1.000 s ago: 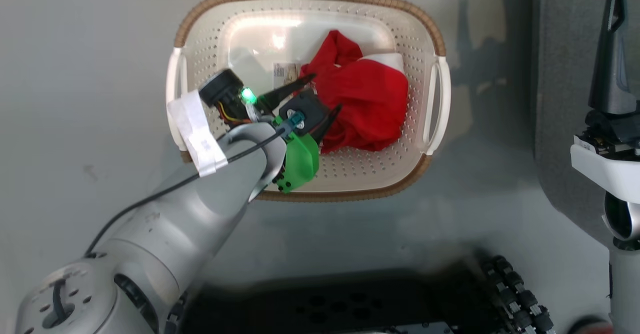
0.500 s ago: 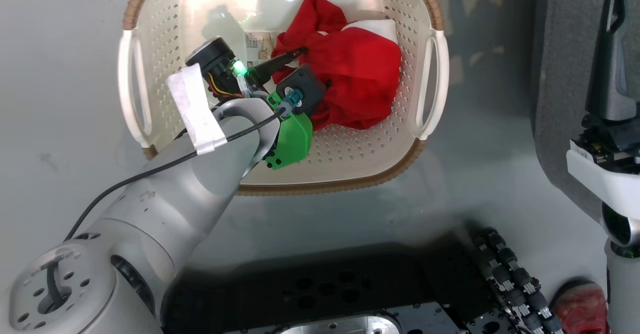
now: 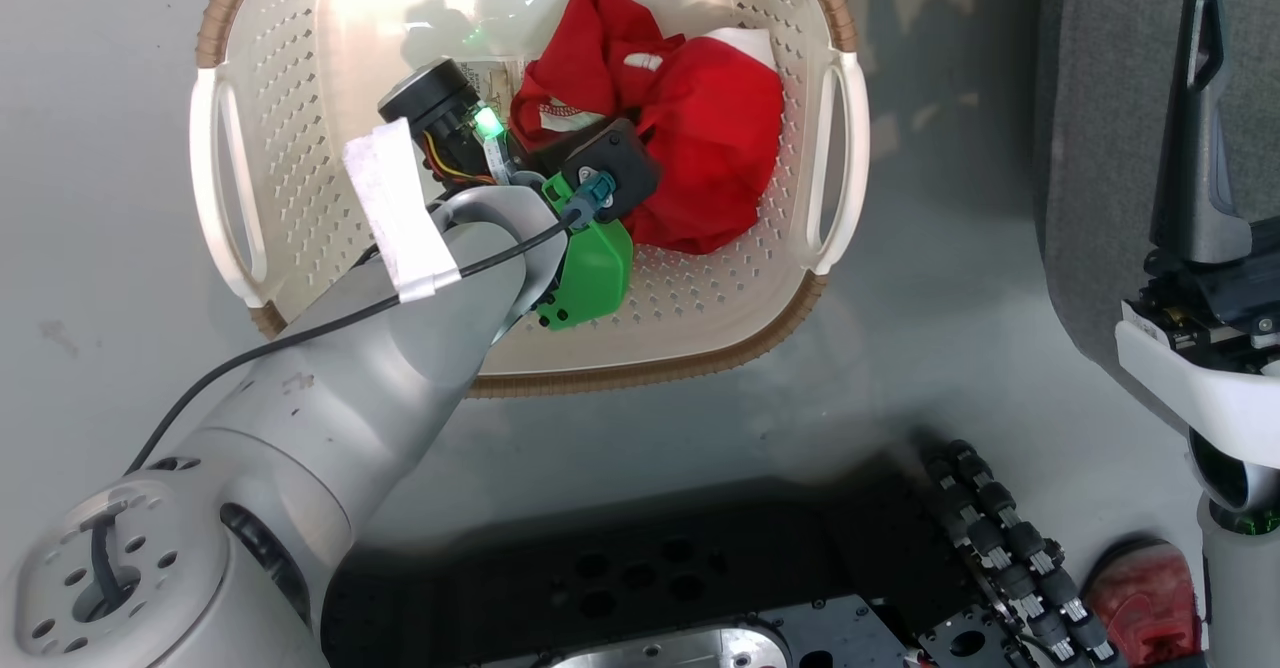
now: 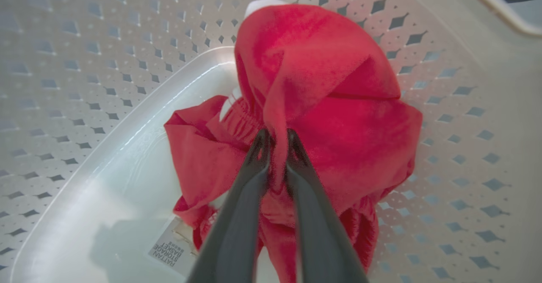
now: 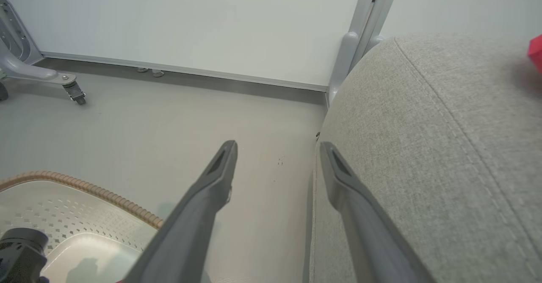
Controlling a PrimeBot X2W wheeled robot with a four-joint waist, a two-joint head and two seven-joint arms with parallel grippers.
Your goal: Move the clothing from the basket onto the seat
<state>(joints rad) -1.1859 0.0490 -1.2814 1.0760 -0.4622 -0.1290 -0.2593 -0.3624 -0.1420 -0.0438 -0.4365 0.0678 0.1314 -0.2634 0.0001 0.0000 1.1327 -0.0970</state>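
The left gripper reaches into the basket, its jaws clenched on a fold of the clothing. In the head view the clothing lies bunched toward the basket's 2 o'clock side. The right gripper hangs with jaws spread apart beside the seat, which stands at 3 o'clock from the basket.
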